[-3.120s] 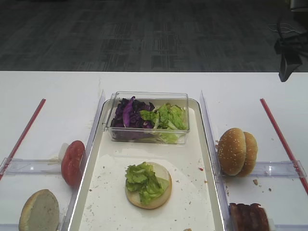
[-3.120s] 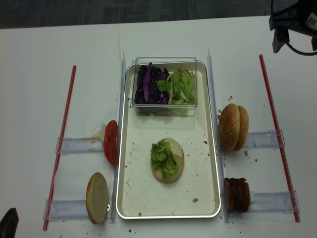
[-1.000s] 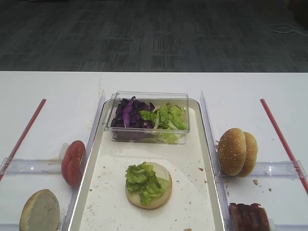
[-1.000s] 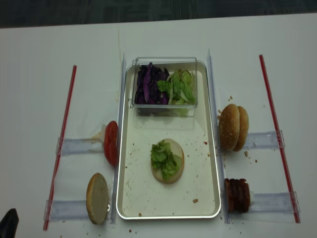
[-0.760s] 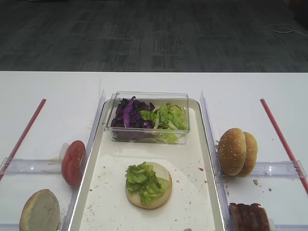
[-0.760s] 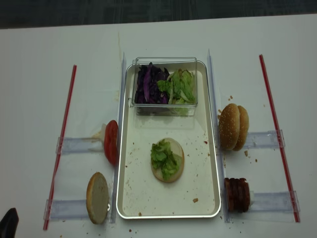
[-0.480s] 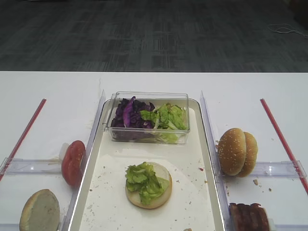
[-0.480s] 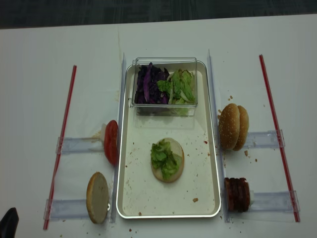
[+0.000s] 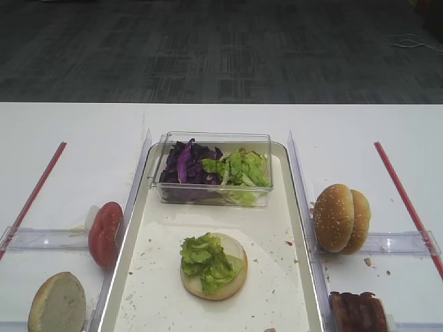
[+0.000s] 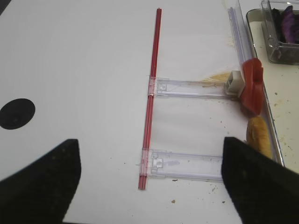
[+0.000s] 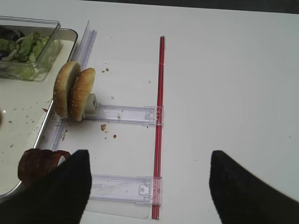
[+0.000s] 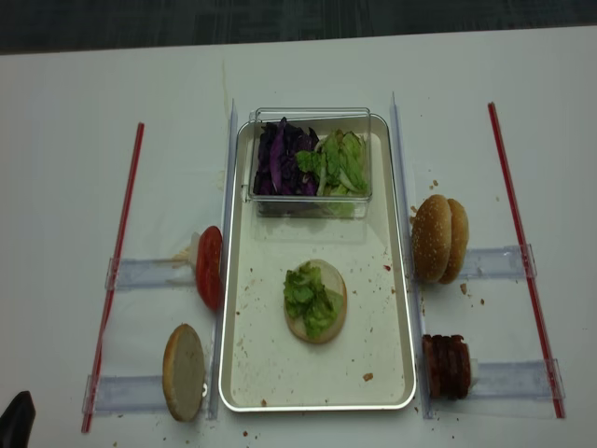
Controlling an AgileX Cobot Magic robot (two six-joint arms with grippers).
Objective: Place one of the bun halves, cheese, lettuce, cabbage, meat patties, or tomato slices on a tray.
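On the tray point(image 12: 270, 369) lies a pale bun half point(image 12: 317, 303) with lettuce point(image 12: 305, 297) on top. More lettuce point(image 12: 340, 163) and cabbage point(image 12: 278, 159) fill a clear box at the tray's far end. Left of the tray stand a tomato slice point(image 12: 209, 268) and a pale bun half point(image 12: 184, 371). To its right are sesame bun halves point(image 12: 438, 239) and meat patties point(image 12: 448, 367). No cheese shows. My right gripper point(image 11: 149, 186) hangs open over the table right of the patties point(image 11: 35, 165). My left gripper point(image 10: 149, 182) is open left of the tomato point(image 10: 251, 86).
Narrow clear racks point(image 12: 508, 263) hold the food on edge on both sides. Red strips point(image 12: 522, 252) run along the outer sides of the table. A dark tip point(image 12: 14, 413) shows at the bottom left corner of the realsense view.
About three seconds ago the right gripper showed at the top right of both exterior views; it has since left them. Nothing has moved in the last second.
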